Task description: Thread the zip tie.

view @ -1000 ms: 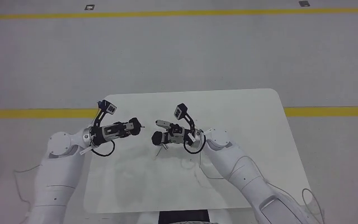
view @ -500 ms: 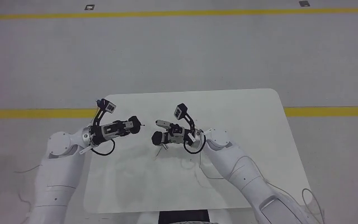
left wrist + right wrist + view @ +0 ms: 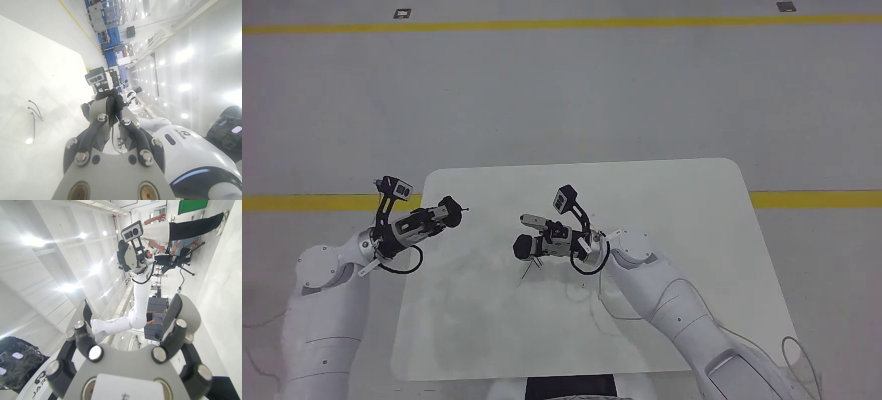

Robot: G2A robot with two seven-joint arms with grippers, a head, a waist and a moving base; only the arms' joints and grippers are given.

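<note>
Pale grey floor (image 3: 562,100), bit glossy. Two yellow lines (image 3: 562,24) across it, one far off, other running behind white round-cornered table (image 3: 692,300). Small dark markers (image 3: 402,13) by far line. Big white hall, rows of bright ceiling lights (image 3: 181,87). Blue racks (image 3: 111,55) way back. Also black office chair (image 3: 170,260), green panel (image 3: 191,205), dark cabinet (image 3: 157,303).

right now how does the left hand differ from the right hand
The left hand has its fingers shut together; the right hand has them wide apart with nothing between. The left hand is near the left edge of the table, away from the loose zip ties; the right hand is near the middle, close by them. Both are above the table, pointing roughly toward each other.
</note>
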